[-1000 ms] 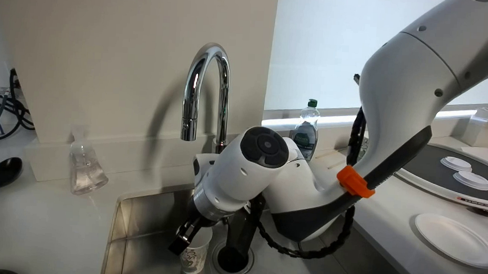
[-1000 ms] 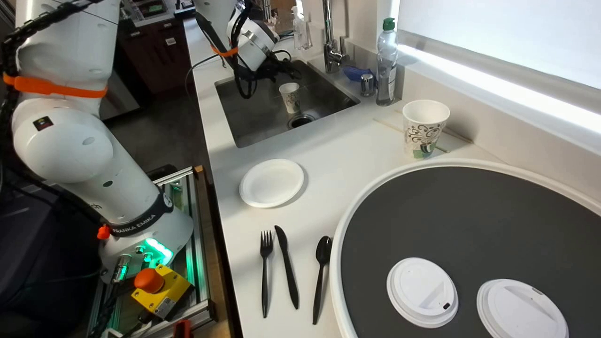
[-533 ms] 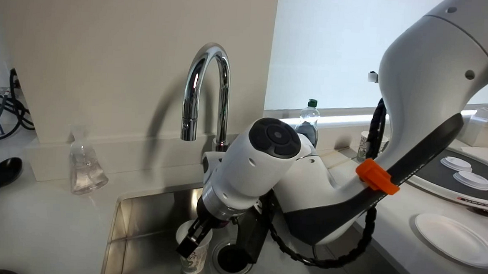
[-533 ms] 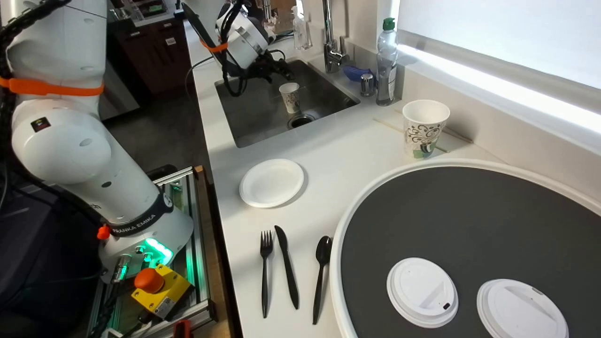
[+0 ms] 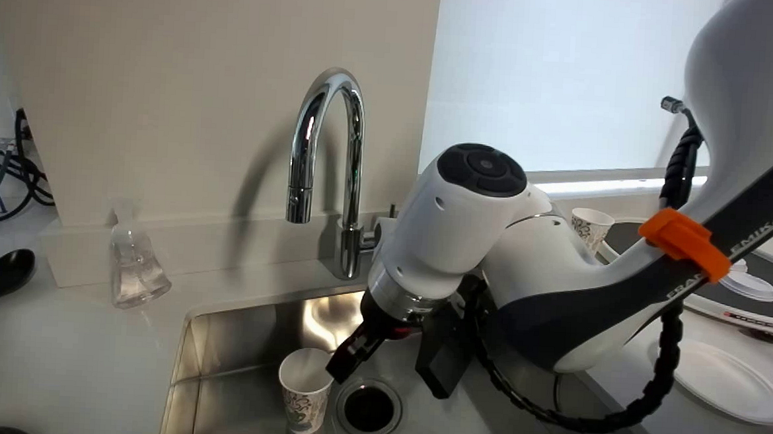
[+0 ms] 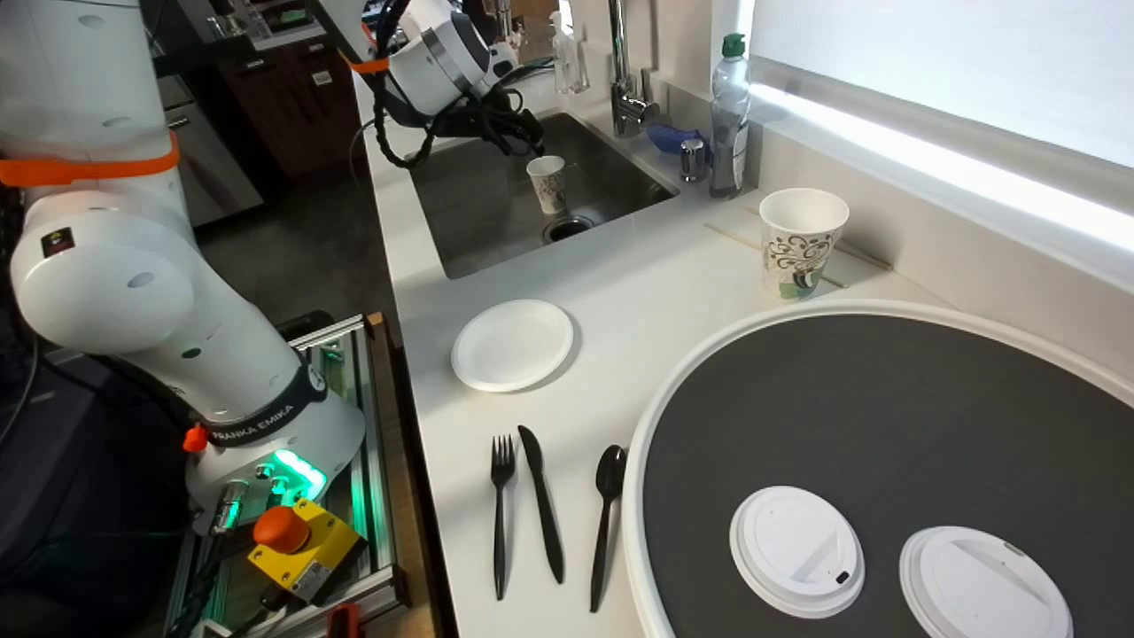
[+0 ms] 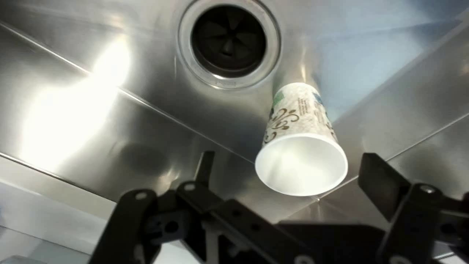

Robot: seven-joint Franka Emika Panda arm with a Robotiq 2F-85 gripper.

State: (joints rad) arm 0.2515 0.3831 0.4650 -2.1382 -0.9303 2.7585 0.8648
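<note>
A counter [image 6: 638,297] surrounds a steel sink [image 6: 483,230], over which the arm [image 5: 543,261] reaches, its upper part cut off in both exterior views. A round, dark-topped tray [image 6: 886,399] on the counter also runs out of frame. The end effector [image 5: 391,373] hangs above the sink floor, its fingers [image 5: 348,359] spread wide, released. A clear bottle [image 5: 137,270] contains some clear liquid; its top is hard to make out. The patterned paper cup [image 7: 298,121] stands mouth up in the sink, near the end effector: in the wrist view it shows between the fingertips and beyond them, while in an exterior view one finger is just beside its rim. Whether they touch cannot be told. Light fills its white interior. A second paper cup [image 5: 591,224], on the counter, is partly hidden behind the arm. The drain [image 7: 229,40] is dark inside. Two white lids [image 6: 793,549] lie on the tray, one cropped.
</note>
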